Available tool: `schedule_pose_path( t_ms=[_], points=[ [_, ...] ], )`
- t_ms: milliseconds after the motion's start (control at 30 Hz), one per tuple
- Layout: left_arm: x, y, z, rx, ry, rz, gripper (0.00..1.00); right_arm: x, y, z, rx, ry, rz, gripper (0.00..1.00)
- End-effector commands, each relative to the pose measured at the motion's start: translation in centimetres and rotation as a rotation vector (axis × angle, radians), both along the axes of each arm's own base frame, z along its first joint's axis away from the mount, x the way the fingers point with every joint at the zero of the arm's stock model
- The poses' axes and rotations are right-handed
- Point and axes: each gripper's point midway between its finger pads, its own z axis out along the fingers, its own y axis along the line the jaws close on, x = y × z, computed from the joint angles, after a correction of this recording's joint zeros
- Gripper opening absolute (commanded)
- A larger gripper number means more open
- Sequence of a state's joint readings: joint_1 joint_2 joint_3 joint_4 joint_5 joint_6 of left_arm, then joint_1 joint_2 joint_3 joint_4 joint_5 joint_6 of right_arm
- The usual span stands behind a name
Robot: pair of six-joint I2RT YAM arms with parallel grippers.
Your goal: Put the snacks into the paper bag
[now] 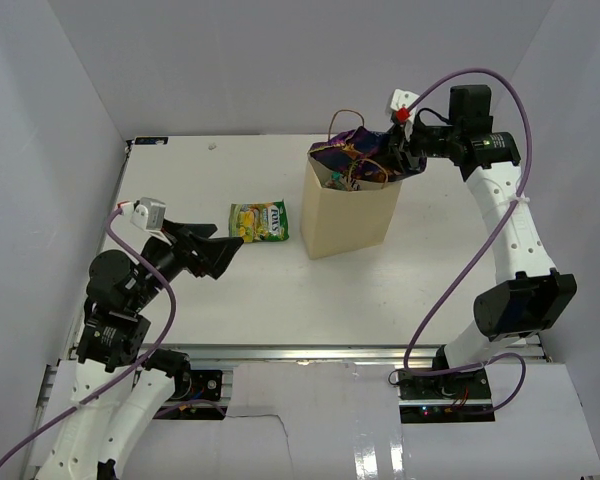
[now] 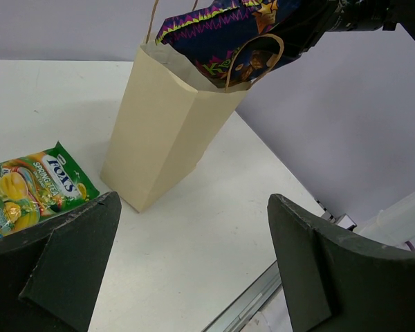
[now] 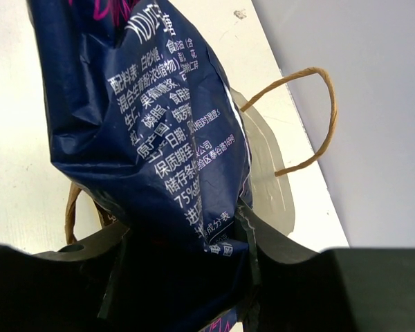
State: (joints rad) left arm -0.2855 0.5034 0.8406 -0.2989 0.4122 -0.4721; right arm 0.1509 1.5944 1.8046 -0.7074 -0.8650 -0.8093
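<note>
The tan paper bag (image 1: 345, 215) stands upright mid-table; it also shows in the left wrist view (image 2: 166, 131). My right gripper (image 1: 398, 152) is shut on a dark blue bag (image 3: 145, 124) with purple trim and holds it over the bag's open mouth, its lower end inside (image 1: 355, 155). A green-yellow pack (image 1: 259, 221) lies flat on the table left of the paper bag, also in the left wrist view (image 2: 31, 190). My left gripper (image 1: 220, 255) is open and empty, hovering near the pack's front left.
White walls enclose the table on the left, back and right. The bag's loop handles (image 3: 311, 117) stand up beside the dark blue bag. The table's metal front rail (image 1: 310, 352) runs along the near edge.
</note>
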Motion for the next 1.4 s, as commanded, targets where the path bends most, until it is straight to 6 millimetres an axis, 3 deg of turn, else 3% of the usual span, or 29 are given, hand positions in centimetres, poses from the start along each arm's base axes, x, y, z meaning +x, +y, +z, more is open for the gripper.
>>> schedule_pose_path(
  t_ms=[0, 533, 800, 900, 967, 1067, 1100, 1167, 1233, 1367],
  points=[
    [0.1, -0.4, -0.2, 0.000, -0.006, -0.025, 0.98, 0.0, 0.1, 3.4, 0.016, -0.154, 0.032, 0.08],
    [0.8, -0.8, -0.9, 0.001, 0.014, -0.034, 0.98, 1.9, -0.1, -0.3, 0.014, -0.002, -0.054, 0.08],
    [1.6, -1.3, -1.3, -0.009, 0.034, -0.048, 0.98, 3.0, 1.7, -0.7, 0.037, 0.065, -0.141, 0.08],
    [2.1, -1.4, -1.6, -0.016, 0.045, -0.042, 0.98, 2.6, 2.6, -1.2, 0.030, 0.091, -0.139, 0.08],
    [2.9, -1.5, -2.9, -0.019, 0.094, -0.032, 0.98, 2.2, 3.6, -1.7, 0.009, 0.097, -0.112, 0.08],
    [4.5, -1.6, -4.8, -0.013, 0.165, -0.001, 0.98, 1.9, 4.6, -1.9, 0.004, 0.127, -0.100, 0.29],
    [5.5, -1.6, -6.2, -0.007, 0.221, 0.017, 0.98, 2.0, 4.8, -1.0, 0.020, 0.122, -0.101, 0.44],
    [7.0, -1.2, -7.3, -0.015, 0.278, 0.077, 0.98, 2.3, 4.9, -0.1, 0.045, 0.142, -0.118, 0.53],
    [8.6, -1.3, -8.9, -0.037, 0.369, 0.118, 0.98, 2.5, 4.7, 2.3, 0.079, 0.112, -0.127, 0.64],
    [11.1, -1.5, -10.8, -0.092, 0.506, 0.188, 0.98, 3.3, 3.0, 5.7, 0.136, 0.081, -0.195, 0.79]
  ],
)
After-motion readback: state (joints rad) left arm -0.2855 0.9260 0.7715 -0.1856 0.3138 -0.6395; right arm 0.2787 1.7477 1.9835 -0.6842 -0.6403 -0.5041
